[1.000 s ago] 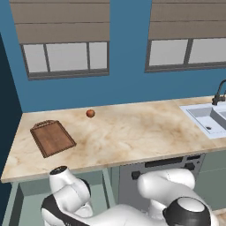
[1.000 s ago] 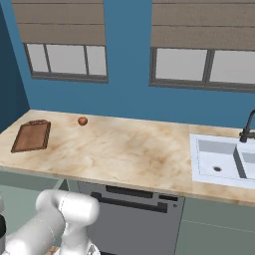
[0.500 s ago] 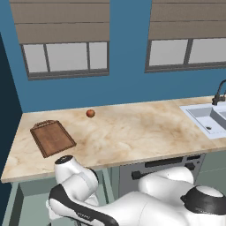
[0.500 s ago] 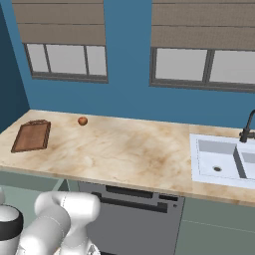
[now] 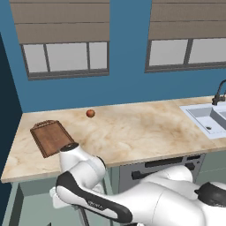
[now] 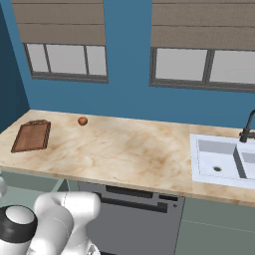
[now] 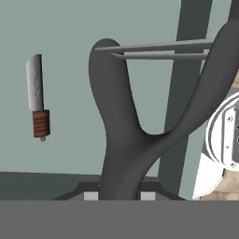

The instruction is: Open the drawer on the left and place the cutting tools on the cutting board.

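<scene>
Gripping a Y-shaped dark grey peeler [image 7: 122, 140], my gripper [image 7: 120, 193] is pinched tight on its smooth forked handle, the thin metal blade strung across the prongs at twelve o'clock in the hand view. At nine o'clock lies a small knife [image 7: 37, 98], dull mottled steel with a ribbed reddish-brown handle, flat on the matte sage floor of the drawer [image 7: 70, 28] (it is pulled open under me). Up on the glossy marbled beige counter [image 5: 132, 132], the rectangular reddish-brown cutting board [image 5: 51, 137] sits at ten o'clock, bare, well apart from a small orange-red ball [image 5: 90, 113].
</scene>
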Robot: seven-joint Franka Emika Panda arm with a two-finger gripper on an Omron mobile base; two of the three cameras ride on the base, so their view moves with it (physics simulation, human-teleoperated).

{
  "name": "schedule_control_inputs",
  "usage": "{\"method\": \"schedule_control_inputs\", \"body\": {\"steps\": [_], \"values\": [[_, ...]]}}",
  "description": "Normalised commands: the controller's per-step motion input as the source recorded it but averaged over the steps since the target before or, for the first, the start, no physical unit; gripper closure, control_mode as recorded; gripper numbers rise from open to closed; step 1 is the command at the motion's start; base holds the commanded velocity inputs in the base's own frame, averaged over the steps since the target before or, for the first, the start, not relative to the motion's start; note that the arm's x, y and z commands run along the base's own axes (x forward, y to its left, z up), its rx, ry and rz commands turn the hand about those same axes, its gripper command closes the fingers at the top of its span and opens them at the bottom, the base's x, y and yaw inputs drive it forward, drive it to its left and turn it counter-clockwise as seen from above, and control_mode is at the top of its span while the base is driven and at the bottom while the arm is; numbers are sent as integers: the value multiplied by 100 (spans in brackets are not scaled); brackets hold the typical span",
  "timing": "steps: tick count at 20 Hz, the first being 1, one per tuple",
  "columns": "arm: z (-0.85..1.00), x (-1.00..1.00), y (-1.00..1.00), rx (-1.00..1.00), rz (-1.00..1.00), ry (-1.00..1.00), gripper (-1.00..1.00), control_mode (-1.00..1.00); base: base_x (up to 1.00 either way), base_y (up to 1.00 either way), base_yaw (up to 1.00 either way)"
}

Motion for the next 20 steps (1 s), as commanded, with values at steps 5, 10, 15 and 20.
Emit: {"method": "schedule_control_inputs", "body": {"steps": [5, 10, 15, 20], "values": [[31, 15, -8, 0, -1, 0, 100, -100, 0, 0, 0], [30, 23, -4, 0, -3, -2, 100, -100, 0, 0, 0], [33, 17, -3, 0, -5, -3, 100, -100, 0, 0, 0], [29, 1, -6, 0, -3, -5, 100, -100, 0, 0, 0]]}}
